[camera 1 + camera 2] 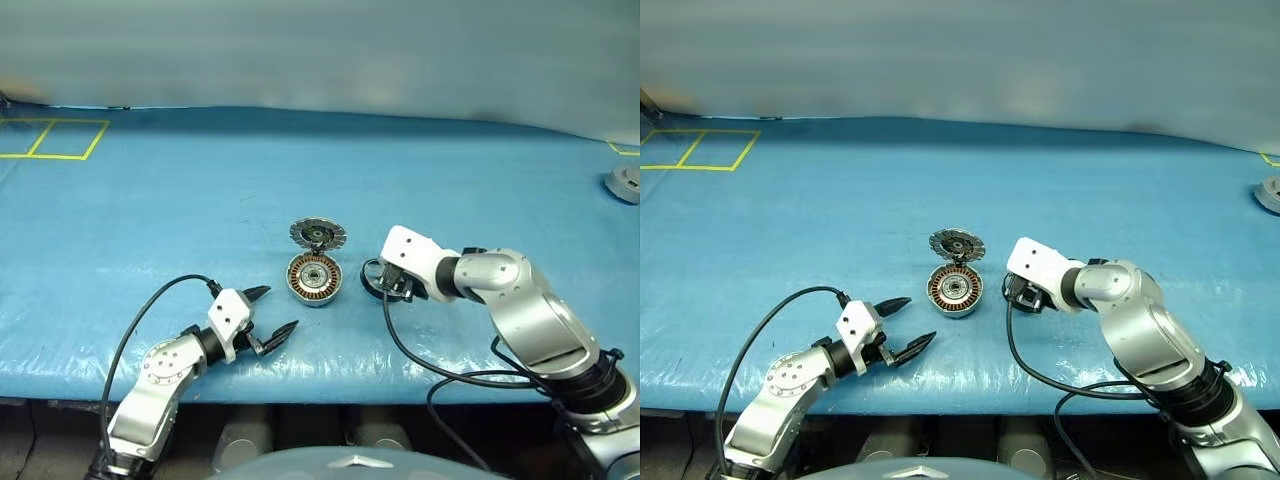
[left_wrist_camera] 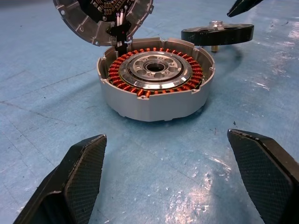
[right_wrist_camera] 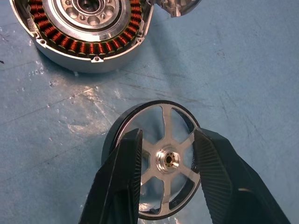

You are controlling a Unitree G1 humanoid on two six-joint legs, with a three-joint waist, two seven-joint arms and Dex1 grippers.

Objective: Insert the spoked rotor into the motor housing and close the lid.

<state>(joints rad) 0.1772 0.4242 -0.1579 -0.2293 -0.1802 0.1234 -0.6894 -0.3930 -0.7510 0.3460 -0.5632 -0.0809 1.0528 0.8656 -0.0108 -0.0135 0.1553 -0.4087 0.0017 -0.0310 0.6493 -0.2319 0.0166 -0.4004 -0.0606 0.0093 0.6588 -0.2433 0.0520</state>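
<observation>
The spoked rotor (image 3: 161, 161) sits just to the right of the motor housing (image 1: 315, 279), close to it but not touching, and I see it in my right wrist view with its silver spokes and central hub facing the camera and its dark rim around them. In my left wrist view it appears edge-on beyond the housing and seems to be off the blue table cover (image 1: 150, 200), though I cannot be sure of that. My right gripper (image 3: 166, 154) has its two black fingers set across the rotor's face, one on each side of the hub and partly spread; whether they truly clamp the rotor I cannot tell from what I have. The motor housing rests upright on the cover with its open side up, the ring of copper windings plain around the silver hub. The lid (image 1: 317, 235) stands tilted just behind the housing, its ribbed face turned toward me, joined to the housing's far edge by what looks like short wires. My left gripper (image 1: 272, 312) hangs in front of the housing and to its left, apart from it, fingers spread wide with nothing between them and aimed at the housing's near wall.
</observation>
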